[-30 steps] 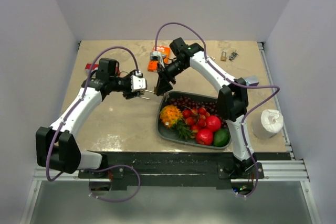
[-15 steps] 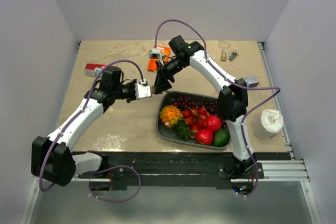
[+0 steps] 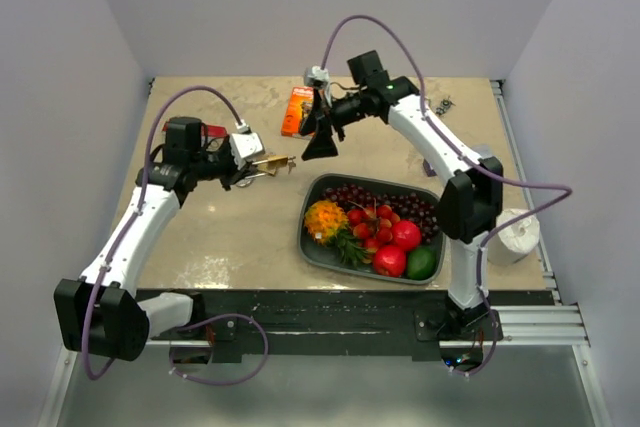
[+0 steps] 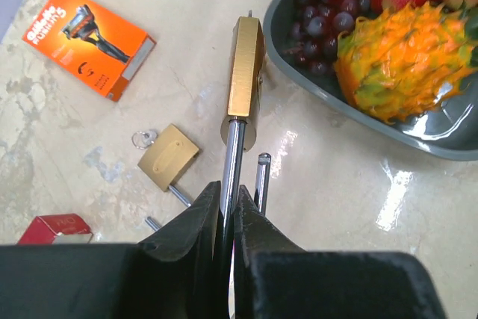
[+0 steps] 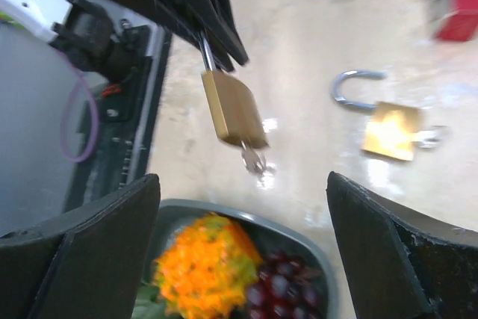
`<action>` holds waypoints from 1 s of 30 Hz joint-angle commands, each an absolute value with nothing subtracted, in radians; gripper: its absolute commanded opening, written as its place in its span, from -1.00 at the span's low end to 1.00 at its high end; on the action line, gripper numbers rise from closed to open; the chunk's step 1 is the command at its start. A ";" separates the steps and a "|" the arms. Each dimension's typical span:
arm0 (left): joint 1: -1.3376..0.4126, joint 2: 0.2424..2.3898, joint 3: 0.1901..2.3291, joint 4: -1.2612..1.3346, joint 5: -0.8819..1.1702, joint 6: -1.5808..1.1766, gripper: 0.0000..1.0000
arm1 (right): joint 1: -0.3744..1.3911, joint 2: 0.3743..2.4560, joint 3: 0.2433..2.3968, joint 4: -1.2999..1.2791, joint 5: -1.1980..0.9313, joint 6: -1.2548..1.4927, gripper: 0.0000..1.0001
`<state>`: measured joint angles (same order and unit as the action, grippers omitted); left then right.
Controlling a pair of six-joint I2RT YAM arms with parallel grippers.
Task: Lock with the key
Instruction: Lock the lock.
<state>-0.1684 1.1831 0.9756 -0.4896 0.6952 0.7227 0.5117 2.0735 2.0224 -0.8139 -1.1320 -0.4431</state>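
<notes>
Far left, a little red box (image 3: 205, 130) sat on the table (image 3: 230, 237), half hidden behind the left arm. Next over, the left gripper (image 4: 228, 198) had its jaws squeezed tight on the steel shackle of a brass padlock (image 4: 245, 72). So the lock was up off the table, poking out past the fingertips toward the fruit. The shackle's free leg sat outside the body, so it looked unlocked. The right wrist cam showed a small silver key (image 5: 252, 159) stuck in the bottom of it.

Under that, a second padlock (image 4: 168, 156) lay flat on the table with its shackle popped open and a small ring at its other end. Behind it was an orange razor box (image 4: 89, 41), well apart from both locks.

The right gripper (image 3: 320, 142) hung just right of the held padlock with its jaws spread wide, nothing in them and not touching the lock. Near it in front sat a grey tray (image 4: 437, 146) full of grapes, strawberries and a spiky orange fruit. Way off at the right edge stood a paper roll (image 3: 515, 235).
</notes>
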 commanded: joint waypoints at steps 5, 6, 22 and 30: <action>-0.137 1.186 1.157 -0.574 0.902 0.630 -1.00 | 0.499 1.881 1.890 -0.646 -1.104 -0.618 0.94; -0.137 1.187 1.161 -0.577 0.907 0.626 -1.00 | 0.505 1.879 1.885 -0.641 -1.109 -0.624 0.95; -0.137 1.160 1.152 -0.519 0.954 0.578 -1.00 | 0.609 1.885 1.830 -0.635 -1.109 -0.686 0.69; -0.137 1.147 1.141 -0.476 0.953 0.557 -1.00 | 0.620 1.881 1.755 -0.493 -1.089 -0.580 0.22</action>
